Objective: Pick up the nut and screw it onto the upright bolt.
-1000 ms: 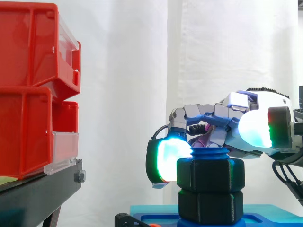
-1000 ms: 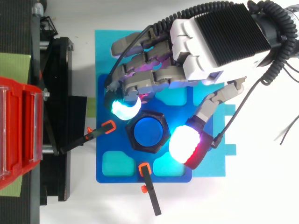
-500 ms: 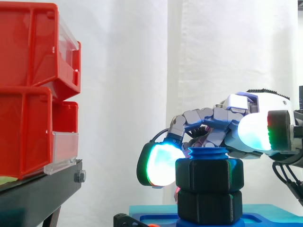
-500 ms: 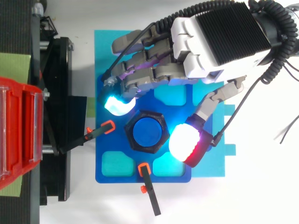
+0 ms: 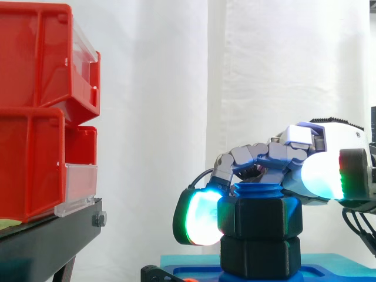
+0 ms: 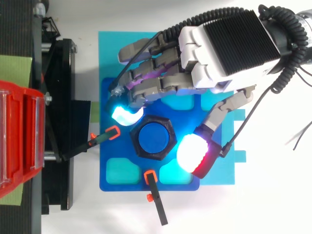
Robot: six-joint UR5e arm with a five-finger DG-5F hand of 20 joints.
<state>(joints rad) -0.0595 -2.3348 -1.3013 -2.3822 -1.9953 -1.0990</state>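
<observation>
Since half a second ago the cyan-green fingertip [image 5: 200, 216] has stayed in much the same place, beside the left face of the nut [image 5: 260, 217]. The hand [image 6: 229, 44], reaching in from the top view's upper right, is curled round the nut, its white-red thumb pad [image 6: 194, 153] just beside the opposite side. The nut sits on the blue bolt [image 6: 153, 138] — lower middle of the top view, over the blue plate [image 6: 103, 170].

No readable writing is showing anywhere: the red bins [image 5: 35, 135], the black nut [image 5: 260, 217] and the hand [image 6: 229, 44] are carrying no legible text, labels, numbers or signs.
</observation>
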